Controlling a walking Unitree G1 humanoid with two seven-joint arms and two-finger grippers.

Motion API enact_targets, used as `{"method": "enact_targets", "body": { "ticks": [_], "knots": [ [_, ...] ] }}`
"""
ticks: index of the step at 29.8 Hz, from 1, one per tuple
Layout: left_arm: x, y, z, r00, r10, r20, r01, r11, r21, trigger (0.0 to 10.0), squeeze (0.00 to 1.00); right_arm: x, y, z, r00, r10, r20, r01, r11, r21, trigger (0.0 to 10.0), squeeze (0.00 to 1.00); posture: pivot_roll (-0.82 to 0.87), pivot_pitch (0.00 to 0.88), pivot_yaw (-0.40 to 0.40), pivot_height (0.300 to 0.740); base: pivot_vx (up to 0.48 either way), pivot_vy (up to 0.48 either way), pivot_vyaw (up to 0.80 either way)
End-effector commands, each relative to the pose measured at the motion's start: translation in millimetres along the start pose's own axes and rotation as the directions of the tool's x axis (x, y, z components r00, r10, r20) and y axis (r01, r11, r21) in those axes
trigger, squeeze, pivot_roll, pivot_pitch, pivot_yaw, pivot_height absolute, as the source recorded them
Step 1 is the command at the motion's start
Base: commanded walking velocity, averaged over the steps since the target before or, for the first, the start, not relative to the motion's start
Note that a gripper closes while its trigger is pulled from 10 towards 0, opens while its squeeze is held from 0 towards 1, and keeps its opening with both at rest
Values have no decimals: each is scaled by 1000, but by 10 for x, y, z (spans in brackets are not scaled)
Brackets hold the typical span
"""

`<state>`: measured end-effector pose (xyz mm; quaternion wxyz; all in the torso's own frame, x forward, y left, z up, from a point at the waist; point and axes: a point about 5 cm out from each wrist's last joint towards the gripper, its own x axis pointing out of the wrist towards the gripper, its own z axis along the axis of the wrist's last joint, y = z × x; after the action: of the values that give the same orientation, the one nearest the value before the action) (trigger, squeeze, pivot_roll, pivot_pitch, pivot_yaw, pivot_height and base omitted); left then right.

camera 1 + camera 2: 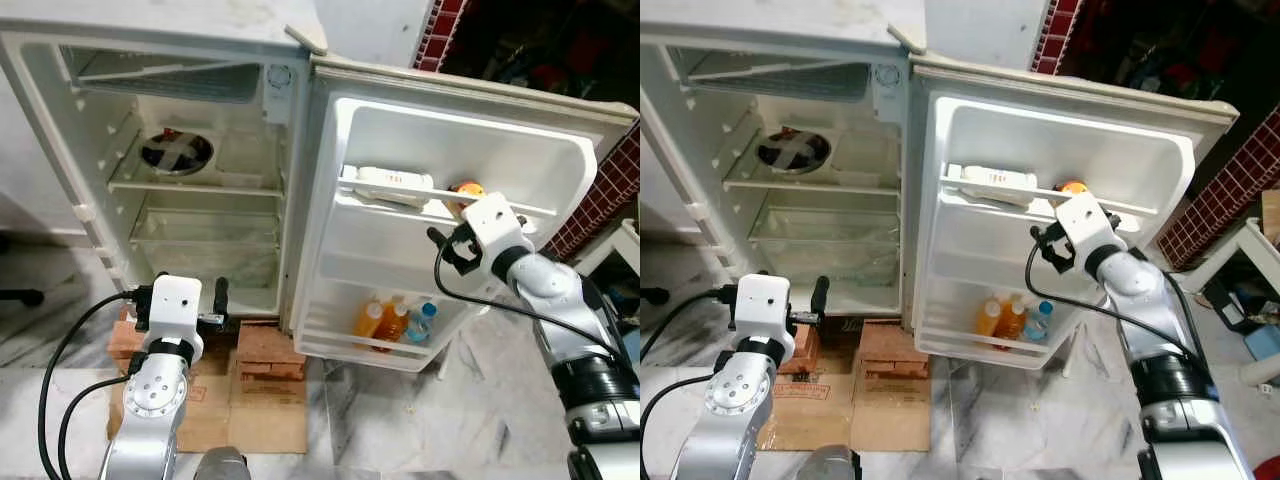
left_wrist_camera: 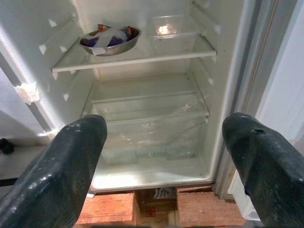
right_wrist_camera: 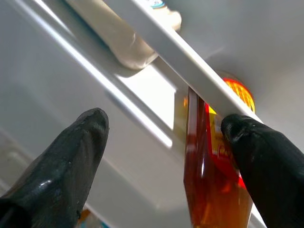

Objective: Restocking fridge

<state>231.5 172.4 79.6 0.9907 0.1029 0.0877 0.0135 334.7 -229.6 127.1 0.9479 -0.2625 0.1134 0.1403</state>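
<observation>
The small white fridge [image 1: 290, 120] stands open, its door [image 1: 560, 190] swung to the right. On the door's upper shelf a white bottle [image 1: 395, 183] lies flat and an orange bottle [image 3: 209, 180] sticks out tilted under the rail [image 3: 190, 71]. My right gripper [image 3: 161, 142] is open just in front of that rail, with the orange bottle close to one finger [image 3: 266, 161]. The lower door shelf holds two orange bottles [image 1: 370, 320] and a blue-capped bottle [image 1: 422, 322]. My left gripper [image 2: 164, 142] is open and holds nothing, low before the clear crisper drawer [image 2: 147, 123].
A metal bowl [image 2: 110, 39] sits on the fridge's glass shelf. The fridge rests on red bricks [image 1: 270, 355] over flattened cardboard [image 1: 250, 410] on a marble floor. A red tiled wall [image 1: 610, 190] and white furniture stand at the right.
</observation>
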Motion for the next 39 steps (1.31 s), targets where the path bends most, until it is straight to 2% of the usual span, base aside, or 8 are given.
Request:
{"method": "enact_targets", "body": {
  "ticks": [1, 5, 8, 14, 20, 27, 32, 39],
  "knots": [
    [-23, 7, -14, 1000, 5, -12, -5, 1000, -4, 10000, 0, -47, -217, -162, 992, -62, -110, 64, 998, 7, 10000, 0, 119, 0, -122, 740, 0, 0, 0],
    [-19, 6, -16, 1000, 5, -14, -5, 1000, -4, 10000, 0, -55, -259, -143, 994, -80, -73, 80, 997, -5, 10000, 0, 113, 0, -120, 740, 0, 0, 0],
    [-5, 0, -11, 1000, 2, -12, -2, 1000, 0, 10000, 0, -75, -290, -11, 990, -132, 58, 136, 988, -78, 10000, 0, 107, 0, -113, 740, 0, 0, 0],
    [1, 7, -7, 1000, 1, -9, -1, 1000, 1, 10000, 0, -163, -286, 241, 948, -151, 279, 170, 984, -45, 10000, 0, 100, 0, -106, 740, 0, 0, 0],
    [2, 14, 4, 1000, 4, -5, -4, 1000, 10, 10000, 0, -193, -247, 147, 961, -107, 256, 111, 994, -1, 10000, 0, 102, 0, -108, 740, 0, 0, 0],
    [-12, 38, 9, 1000, 29, 2, -29, 1000, 6, 10000, 0, -331, -196, 32, 937, -214, 277, 201, 977, 76, 10000, 0, 105, 0, -109, 740, 0, -217, 0],
    [-5, 39, 4, 1000, 26, -2, -26, 1000, 12, 10000, 0, -398, 5, 66, 920, -194, 340, 193, 981, 35, 10000, 0, 103, 0, -103, 740, 0, -480, 0],
    [5, 37, 1, 1000, 25, -3, -25, 1000, 11, 10000, 0, -421, 16, 92, 914, -211, 347, 210, 977, 39, 10000, 0, 101, 0, -103, 740, 0, -480, 0]
  ]
}}
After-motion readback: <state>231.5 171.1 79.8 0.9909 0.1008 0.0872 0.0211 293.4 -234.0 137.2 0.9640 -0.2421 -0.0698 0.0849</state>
